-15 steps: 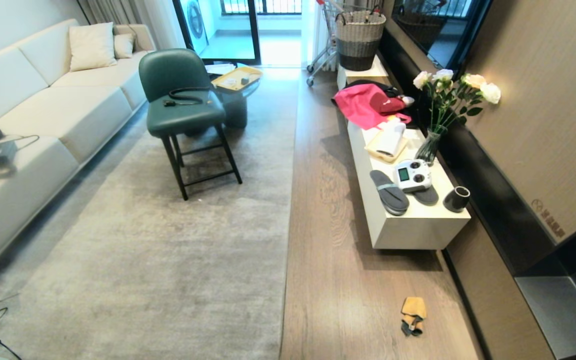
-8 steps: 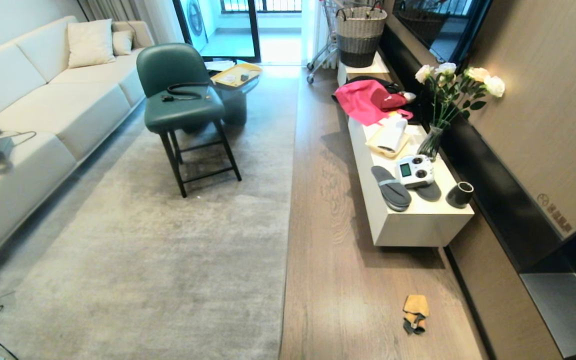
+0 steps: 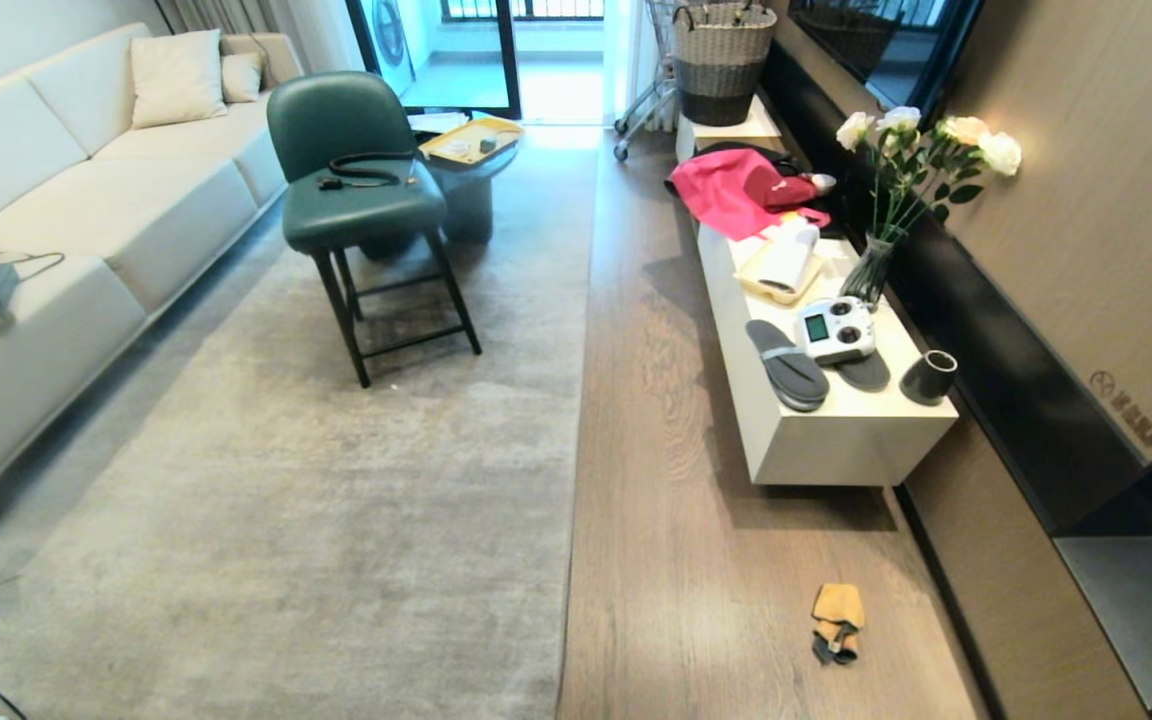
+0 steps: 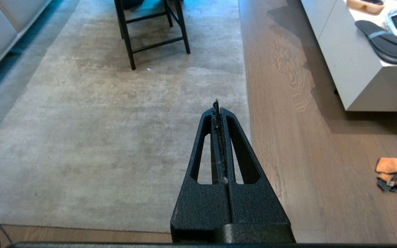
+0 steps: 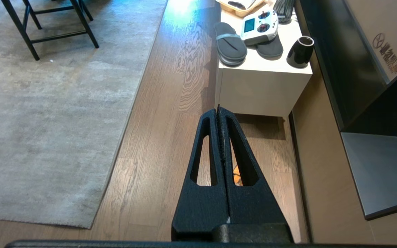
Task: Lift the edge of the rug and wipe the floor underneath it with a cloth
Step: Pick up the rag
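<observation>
The cloth [image 3: 837, 622] lies crumpled on the floor [image 3: 676, 560], well apart from the rug edge [image 3: 576, 420] and near the dark base of the wall unit [image 3: 946, 600], in front of the white bench [image 3: 836, 450]. It is a small fuzzy piece, orange-yellow with a dark grey part folded under, and it looks soft and very light, so I think it will collapse when it is pinched and can slide a little on the slightly shiny wood. The best place to take it is probably the raised fold in the middle, from above, so that the fingers catch several layers at once. The rug is another matter: it is very large, it runs under the green chair [image 3: 361, 190] and toward the sofa [image 3: 66, 250], and its pile is short and dense, so the border probably bends stiffly and feels heavy when it is lifted. It lies flat on the floor with no gap visible, so the fingers must slip under the thin border, most easily at the near corner [image 5: 84, 225], which is free of furniture. The left gripper [image 4: 218, 106] hangs above the rug close to its border with the two fingers pressed together and nothing between them; the right gripper [image 5: 218, 112] is closed and empty too, above the bare wood, and a bit of the orange cloth shows behind it.
</observation>
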Available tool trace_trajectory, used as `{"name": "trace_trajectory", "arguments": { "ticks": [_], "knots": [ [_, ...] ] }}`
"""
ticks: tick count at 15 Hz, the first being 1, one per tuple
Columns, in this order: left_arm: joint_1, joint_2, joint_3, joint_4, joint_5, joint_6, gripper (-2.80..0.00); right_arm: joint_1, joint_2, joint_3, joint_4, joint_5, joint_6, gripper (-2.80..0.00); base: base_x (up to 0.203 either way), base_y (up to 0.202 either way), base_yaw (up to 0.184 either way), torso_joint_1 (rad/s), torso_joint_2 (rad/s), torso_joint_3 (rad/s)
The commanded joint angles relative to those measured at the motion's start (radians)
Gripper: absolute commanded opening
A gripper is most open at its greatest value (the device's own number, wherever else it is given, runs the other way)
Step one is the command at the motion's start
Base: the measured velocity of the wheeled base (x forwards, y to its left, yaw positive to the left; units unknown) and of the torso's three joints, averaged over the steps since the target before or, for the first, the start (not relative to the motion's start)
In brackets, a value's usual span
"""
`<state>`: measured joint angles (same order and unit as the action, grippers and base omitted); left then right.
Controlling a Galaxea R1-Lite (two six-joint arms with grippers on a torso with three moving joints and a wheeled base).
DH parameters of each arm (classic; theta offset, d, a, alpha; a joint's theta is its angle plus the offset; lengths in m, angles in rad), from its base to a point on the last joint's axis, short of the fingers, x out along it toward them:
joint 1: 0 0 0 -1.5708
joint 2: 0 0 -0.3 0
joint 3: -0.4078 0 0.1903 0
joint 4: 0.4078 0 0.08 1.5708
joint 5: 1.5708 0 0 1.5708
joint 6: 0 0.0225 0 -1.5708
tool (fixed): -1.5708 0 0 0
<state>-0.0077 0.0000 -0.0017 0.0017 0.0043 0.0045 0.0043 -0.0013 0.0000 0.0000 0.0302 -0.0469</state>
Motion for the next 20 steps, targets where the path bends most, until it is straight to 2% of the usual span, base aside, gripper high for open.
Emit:
{"name": "trace_trajectory", "arguments": {
  "ticks": [1,6,20],
  "knots": [
    [0.0,0.0,0.0,0.001,0.0,0.0,-2.8,0.0,0.001,0.0,0.0,0.0,-0.001,-2.8,0.0,0.0,0.0,-0.138,0.38,0.225],
    [0.0,0.0,0.0,0.001,0.0,0.0,-2.8,0.0,0.001,0.0,0.0,0.0,-0.001,-2.8,0.0,0.0,0.0,-0.164,0.45,0.281],
    [0.0,0.0,0.0,0.001,0.0,0.0,-2.8,-0.001,0.001,0.0,0.0,-0.001,0.009,-2.8,0.0,0.0,0.0,-0.142,0.52,0.367]
  ]
}}
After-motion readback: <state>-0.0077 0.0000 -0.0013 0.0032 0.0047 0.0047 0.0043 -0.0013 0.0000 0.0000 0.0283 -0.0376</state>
